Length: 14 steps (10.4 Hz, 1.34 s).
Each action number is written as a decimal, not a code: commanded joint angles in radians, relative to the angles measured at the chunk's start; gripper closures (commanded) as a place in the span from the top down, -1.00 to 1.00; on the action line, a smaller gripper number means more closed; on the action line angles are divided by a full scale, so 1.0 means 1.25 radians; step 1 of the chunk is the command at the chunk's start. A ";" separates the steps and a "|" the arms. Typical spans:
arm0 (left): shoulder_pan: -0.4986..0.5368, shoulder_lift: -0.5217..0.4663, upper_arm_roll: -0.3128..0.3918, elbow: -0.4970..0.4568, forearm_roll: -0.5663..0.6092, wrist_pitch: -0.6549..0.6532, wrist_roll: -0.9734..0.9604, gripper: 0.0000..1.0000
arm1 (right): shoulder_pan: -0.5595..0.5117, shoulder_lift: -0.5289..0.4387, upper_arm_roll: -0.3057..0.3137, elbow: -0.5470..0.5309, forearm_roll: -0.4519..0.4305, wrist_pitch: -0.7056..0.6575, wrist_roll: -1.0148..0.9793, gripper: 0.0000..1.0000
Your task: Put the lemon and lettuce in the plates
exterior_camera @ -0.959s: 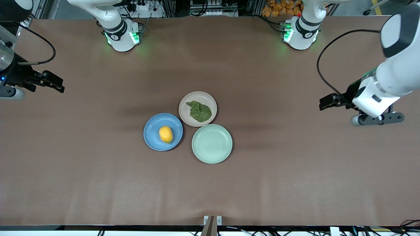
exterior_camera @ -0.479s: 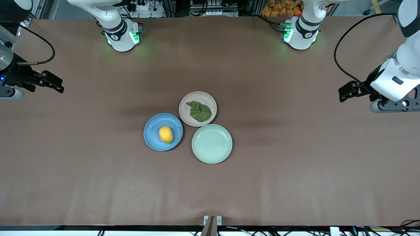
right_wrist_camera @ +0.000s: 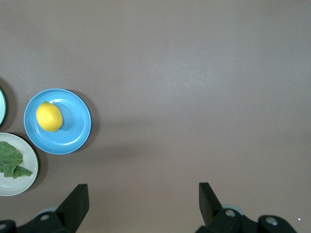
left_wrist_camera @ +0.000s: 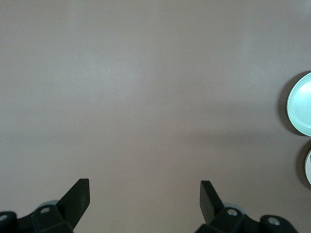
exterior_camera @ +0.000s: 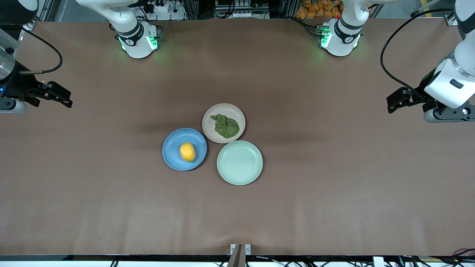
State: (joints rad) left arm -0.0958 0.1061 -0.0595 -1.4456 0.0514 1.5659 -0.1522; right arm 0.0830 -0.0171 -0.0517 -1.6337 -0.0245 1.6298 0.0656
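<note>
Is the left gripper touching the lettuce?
Apart. The front view shows the left gripper over bare table at the left arm's end, well clear of the lettuce on the beige plate.

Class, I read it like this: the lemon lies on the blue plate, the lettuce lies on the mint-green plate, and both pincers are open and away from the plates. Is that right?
One slip: the lettuce lies on the beige plate; the mint-green plate holds nothing, as the front view shows. The lemon is on the blue plate, and the left pincer and right pincer are open, away from the plates.
</note>
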 commanded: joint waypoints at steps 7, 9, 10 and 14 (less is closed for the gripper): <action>-0.002 -0.010 0.001 0.019 0.005 -0.011 0.019 1.00 | 0.001 -0.013 0.007 -0.006 0.044 0.006 -0.008 1.00; -0.002 -0.016 0.001 0.019 0.004 -0.011 0.019 1.00 | 0.001 -0.012 0.007 -0.007 0.044 0.003 -0.008 1.00; -0.002 -0.017 0.000 0.019 0.004 -0.011 0.020 1.00 | 0.000 -0.012 0.007 -0.006 0.044 0.003 -0.008 1.00; -0.002 -0.017 0.001 0.018 -0.020 -0.011 0.021 1.00 | 0.000 -0.012 0.007 -0.006 0.043 0.004 -0.008 1.00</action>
State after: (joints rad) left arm -0.0989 0.0958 -0.0606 -1.4240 0.0460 1.5658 -0.1516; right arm 0.0908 -0.0172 -0.0453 -1.6335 0.0151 1.6369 0.0655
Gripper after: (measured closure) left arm 0.000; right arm 0.000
